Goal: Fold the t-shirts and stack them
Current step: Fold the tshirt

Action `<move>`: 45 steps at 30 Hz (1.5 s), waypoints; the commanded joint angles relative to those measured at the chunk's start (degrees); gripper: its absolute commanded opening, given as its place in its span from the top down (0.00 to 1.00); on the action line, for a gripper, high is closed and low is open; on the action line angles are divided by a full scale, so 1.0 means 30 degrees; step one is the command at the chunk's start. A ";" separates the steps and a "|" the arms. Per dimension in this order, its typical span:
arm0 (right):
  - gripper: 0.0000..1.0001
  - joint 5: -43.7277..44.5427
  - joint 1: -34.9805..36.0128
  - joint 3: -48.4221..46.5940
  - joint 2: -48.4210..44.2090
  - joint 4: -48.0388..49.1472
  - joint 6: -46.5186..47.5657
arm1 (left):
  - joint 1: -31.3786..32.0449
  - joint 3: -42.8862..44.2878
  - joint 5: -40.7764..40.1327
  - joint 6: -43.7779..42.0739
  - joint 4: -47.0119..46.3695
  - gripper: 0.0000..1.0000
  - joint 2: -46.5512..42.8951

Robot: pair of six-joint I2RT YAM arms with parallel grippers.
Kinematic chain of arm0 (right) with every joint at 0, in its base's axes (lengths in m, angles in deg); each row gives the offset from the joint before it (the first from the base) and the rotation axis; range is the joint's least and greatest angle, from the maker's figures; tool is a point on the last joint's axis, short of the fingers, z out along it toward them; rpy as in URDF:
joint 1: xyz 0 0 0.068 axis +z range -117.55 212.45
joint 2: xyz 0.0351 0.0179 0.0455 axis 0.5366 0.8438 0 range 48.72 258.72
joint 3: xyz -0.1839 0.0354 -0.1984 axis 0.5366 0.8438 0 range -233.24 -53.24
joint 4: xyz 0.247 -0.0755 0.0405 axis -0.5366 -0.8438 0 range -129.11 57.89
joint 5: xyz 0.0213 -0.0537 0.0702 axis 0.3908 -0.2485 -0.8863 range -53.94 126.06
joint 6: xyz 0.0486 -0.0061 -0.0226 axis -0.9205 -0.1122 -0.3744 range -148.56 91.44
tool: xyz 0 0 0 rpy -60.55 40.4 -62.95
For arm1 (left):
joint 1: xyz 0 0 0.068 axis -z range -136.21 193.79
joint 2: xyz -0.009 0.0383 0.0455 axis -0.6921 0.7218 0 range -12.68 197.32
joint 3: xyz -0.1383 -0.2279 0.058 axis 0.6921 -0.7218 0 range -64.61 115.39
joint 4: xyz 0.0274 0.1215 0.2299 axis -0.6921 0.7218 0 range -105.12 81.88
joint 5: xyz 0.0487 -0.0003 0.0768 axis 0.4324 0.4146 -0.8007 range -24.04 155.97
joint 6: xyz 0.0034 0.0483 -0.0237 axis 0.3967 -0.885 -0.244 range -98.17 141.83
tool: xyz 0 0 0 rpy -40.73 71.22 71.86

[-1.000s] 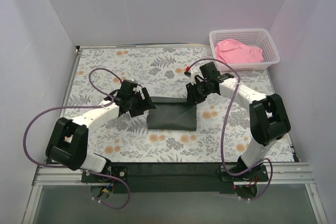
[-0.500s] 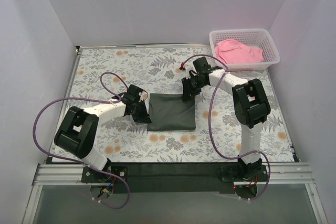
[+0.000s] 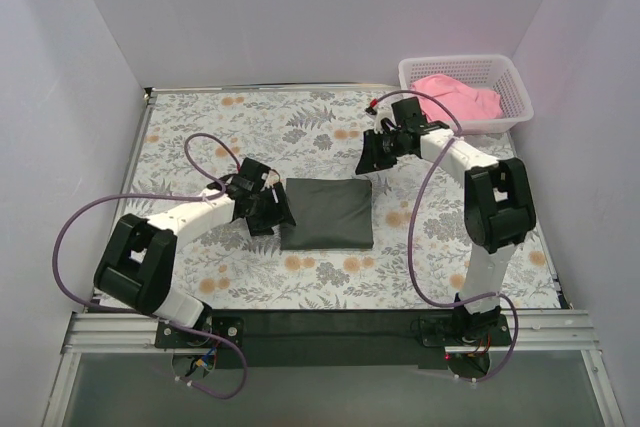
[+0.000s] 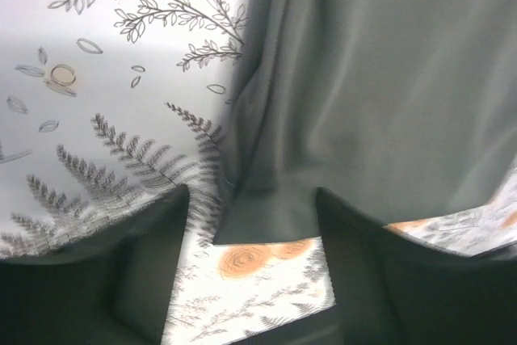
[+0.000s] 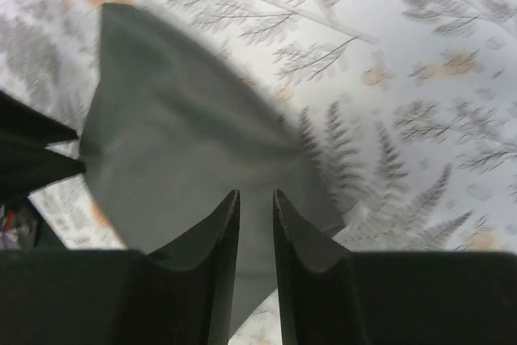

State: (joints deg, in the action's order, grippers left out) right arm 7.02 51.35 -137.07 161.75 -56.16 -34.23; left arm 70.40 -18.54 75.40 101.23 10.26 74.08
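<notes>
Charcoal t-shirt [image 3: 327,213]: folded, mid-counter [image 3: 200,127]
Pink t-shirt [image 3: 455,97]: far-right basket [image 3: 515,82]
Left jaws: apart, empty
Right jaws: nearly together, empty

Dark shirt [image 3: 327,213]: soft matt cloth, charcoal grey-green, smooth weave with shallow creases, plain. Pink shirt [image 3: 455,97]: soft matt cloth, rumpled. Basket [image 3: 513,82]: white plastic mesh, slight sheen. Table cover [image 3: 200,127]: smooth printed sheet with a fern and flower pattern, faint sheen in the left wrist view. Left gripper [image 4: 254,272] and right gripper [image 5: 256,236]: fingers of black matt plastic. Arm shells [image 3: 190,215]: glossy white plastic with black joints. Cables [image 3: 70,237]: smooth purple sheathing. Base rail [image 3: 130,332]: bare brushed metal.
</notes>
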 commanded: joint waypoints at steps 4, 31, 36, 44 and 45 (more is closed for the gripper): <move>0.73 -0.3531 0.0351 0.4996 -0.4453 0.4264 -0.2327 | -0.0051 0.2719 -0.2672 0.0956 0.0798 0.29 -0.2493; 0.77 -0.7020 -0.2900 0.5121 0.0651 1.0010 -0.3879 | -0.3421 0.4509 0.2217 0.2452 -0.7996 0.83 0.6769; 0.75 -0.7459 -0.2053 0.6788 -0.2545 1.0010 -0.4699 | -0.3246 0.3371 0.2305 0.2392 -0.7262 0.67 0.3488; 0.69 -0.5851 -0.0264 1.1417 -0.5920 1.1148 -0.5462 | -0.1080 0.0088 0.2745 0.3446 -0.6030 0.54 -0.0825; 0.69 -0.5761 -0.0263 1.2262 -0.5775 1.1675 -0.5666 | -0.0961 -0.0147 0.2716 0.3563 -0.6060 0.57 -0.0477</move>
State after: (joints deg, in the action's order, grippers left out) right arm -13.33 50.54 -105.27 143.15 -23.81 -49.68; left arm 65.62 -15.61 82.98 110.54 -10.26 71.96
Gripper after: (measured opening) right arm 0.308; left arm 0.448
